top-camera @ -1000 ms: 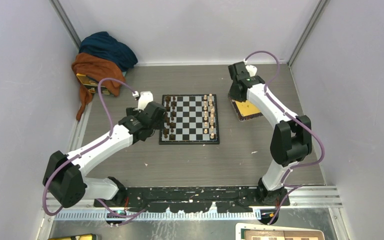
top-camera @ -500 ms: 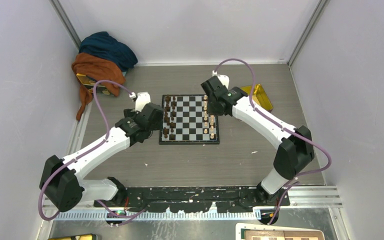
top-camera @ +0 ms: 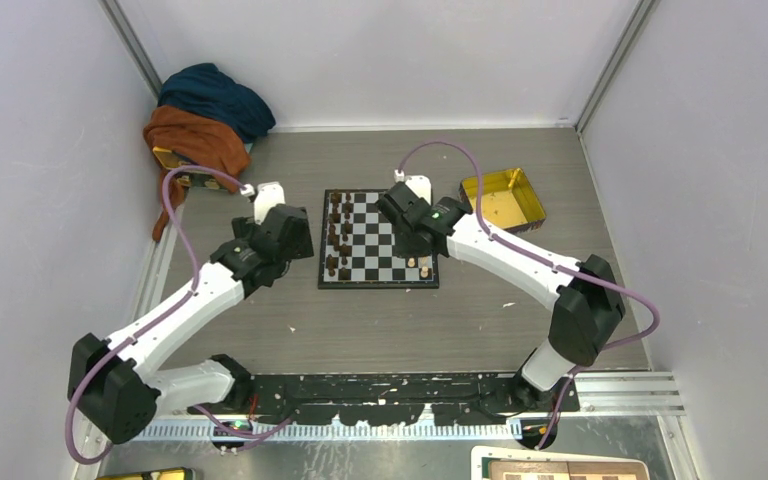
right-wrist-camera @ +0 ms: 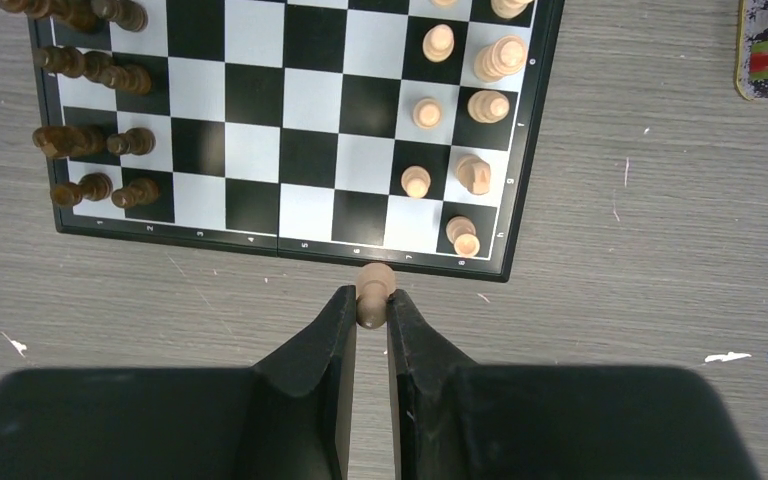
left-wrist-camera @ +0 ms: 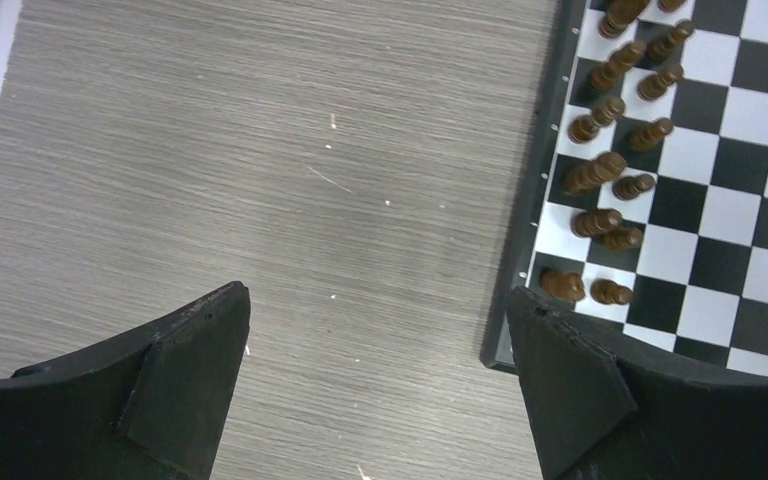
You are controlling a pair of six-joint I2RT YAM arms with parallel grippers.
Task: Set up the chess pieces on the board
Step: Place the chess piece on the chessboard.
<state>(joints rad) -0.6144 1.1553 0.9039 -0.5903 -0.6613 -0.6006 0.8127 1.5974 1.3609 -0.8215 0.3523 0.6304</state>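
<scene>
The board (top-camera: 380, 240) lies mid-table, dark brown pieces (top-camera: 338, 235) along its left files and light-tan chess pieces (top-camera: 422, 262) along its right files. My right gripper (top-camera: 410, 225) hovers over the board's right half, shut on one light-tan pawn (right-wrist-camera: 373, 293) pinched between its fingertips (right-wrist-camera: 344, 318). In the right wrist view the pawn hangs just off the board's edge (right-wrist-camera: 290, 243), near several placed tan pieces (right-wrist-camera: 460, 235). My left gripper (left-wrist-camera: 375, 330) stands wide open over bare table, just left of the board's corner (left-wrist-camera: 505, 345), holding nothing.
A shiny yellow tray (top-camera: 505, 198) sits right of the board. Blue and orange cloths (top-camera: 205, 110) are piled in the back left corner over a small box. Dark pieces (left-wrist-camera: 600, 175) stand close to my left gripper's right finger (left-wrist-camera: 570, 385).
My right arm swung left from the yellow tray to above the board's right side, carrying the pawn. My left arm drew back a little to the left, away from the board.
</scene>
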